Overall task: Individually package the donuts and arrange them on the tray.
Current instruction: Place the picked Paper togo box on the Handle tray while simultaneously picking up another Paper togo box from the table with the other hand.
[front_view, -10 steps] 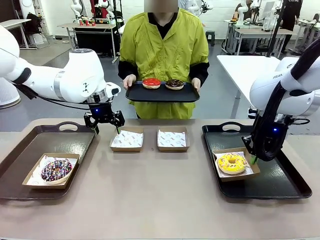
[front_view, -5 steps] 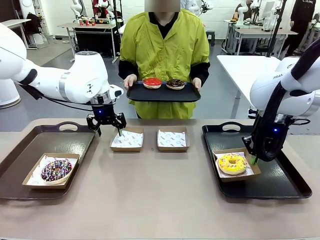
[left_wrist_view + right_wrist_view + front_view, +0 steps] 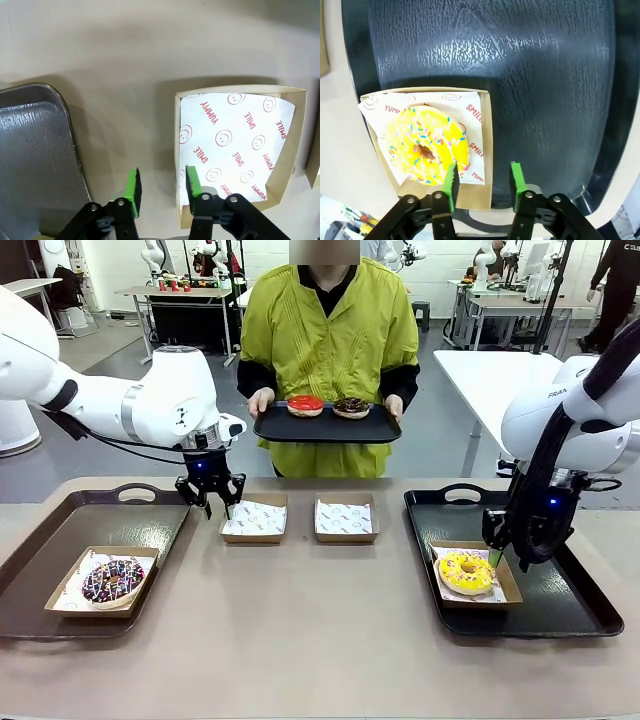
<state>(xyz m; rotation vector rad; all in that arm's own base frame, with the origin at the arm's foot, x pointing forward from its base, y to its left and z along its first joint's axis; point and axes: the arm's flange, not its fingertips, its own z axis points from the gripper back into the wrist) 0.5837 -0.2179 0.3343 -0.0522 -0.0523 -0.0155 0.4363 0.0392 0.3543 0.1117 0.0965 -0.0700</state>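
Observation:
The yellow donut [image 3: 465,571] [image 3: 427,150] lies in a paper-lined cardboard box [image 3: 506,586] on the right dark tray [image 3: 580,610]. My right gripper [image 3: 508,556] [image 3: 483,182] is open, its fingers astride that box's side wall and not gripping it. The purple sprinkled donut [image 3: 112,580] sits boxed on the left tray [image 3: 60,525]. My left gripper [image 3: 207,504] [image 3: 161,182] hovers at the edge of an empty lined box [image 3: 254,518] [image 3: 235,145], its fingers apart on either side of the box's wall. The person holds a small tray [image 3: 325,430] with the red donut [image 3: 305,405] and the chocolate donut [image 3: 351,407].
A second empty lined box [image 3: 346,519] stands at mid-table beside the first. The left tray's rim [image 3: 65,130] lies close to my left fingers. Bare table stretches along the front edge.
My right gripper opened and let go of the yellow donut's box, which settled flat on the tray. My left gripper moved down at the empty box, its fingers narrowing.

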